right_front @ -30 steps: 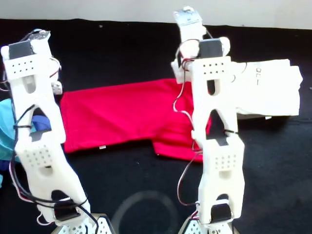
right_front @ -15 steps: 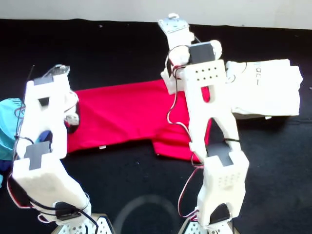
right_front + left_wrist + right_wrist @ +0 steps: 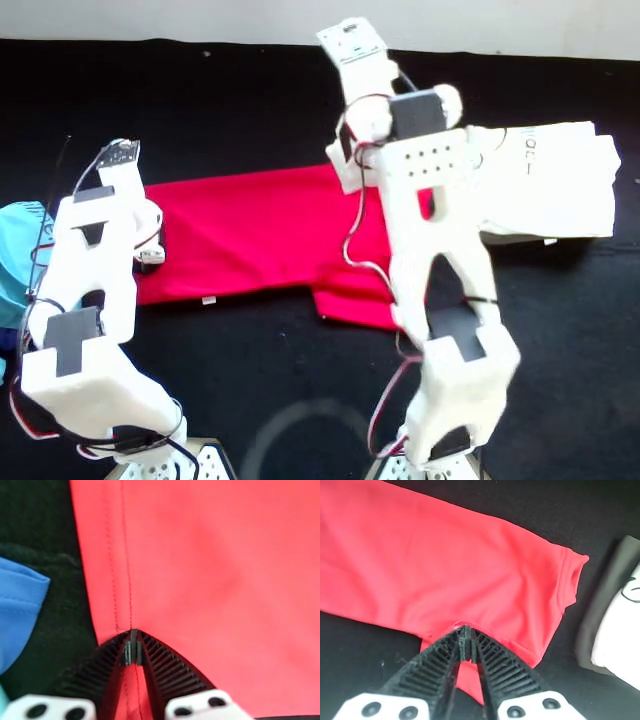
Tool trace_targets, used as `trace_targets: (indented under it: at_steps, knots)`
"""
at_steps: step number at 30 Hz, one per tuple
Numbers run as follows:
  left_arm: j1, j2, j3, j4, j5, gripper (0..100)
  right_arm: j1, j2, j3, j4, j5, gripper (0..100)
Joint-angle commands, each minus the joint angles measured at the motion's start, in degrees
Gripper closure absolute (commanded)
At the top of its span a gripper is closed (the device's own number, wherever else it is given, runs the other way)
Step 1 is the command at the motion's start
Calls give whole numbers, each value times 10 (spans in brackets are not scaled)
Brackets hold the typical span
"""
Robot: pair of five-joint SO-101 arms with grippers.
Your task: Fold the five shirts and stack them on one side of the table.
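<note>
A red shirt lies spread flat across the middle of the black table. My left gripper is down at its left edge. In the left wrist view the left gripper is shut, its tips resting on the stitched hem of the red shirt. My right gripper is at the shirt's far edge near the right sleeve. In the right wrist view the right gripper is shut, with a small pucker of the red shirt at its tips. Both arms hide parts of the shirt.
A folded white shirt rests on a dark one at the right side of the table. Teal cloth and blue cloth lie bunched at the left edge. Black tabletop lies bare behind the red shirt.
The left arm has swung down from upright and brought its gripper to the shirt's left edge. The right arm has leaned left. The red shirt has kept its shape.
</note>
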Motion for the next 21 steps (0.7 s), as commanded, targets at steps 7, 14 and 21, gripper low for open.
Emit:
trace_targets:
  at_steps: [7,14,21]
  knots:
    - [-7,-1,5,-26,4,991,20,-202,402,-183,-1,992]
    - [-7,-1,6,-26,4,991,19,-202,663,-494,0,992]
    - [-1,-1,6,-26,4,991,21,-201,742,-639,0,992]
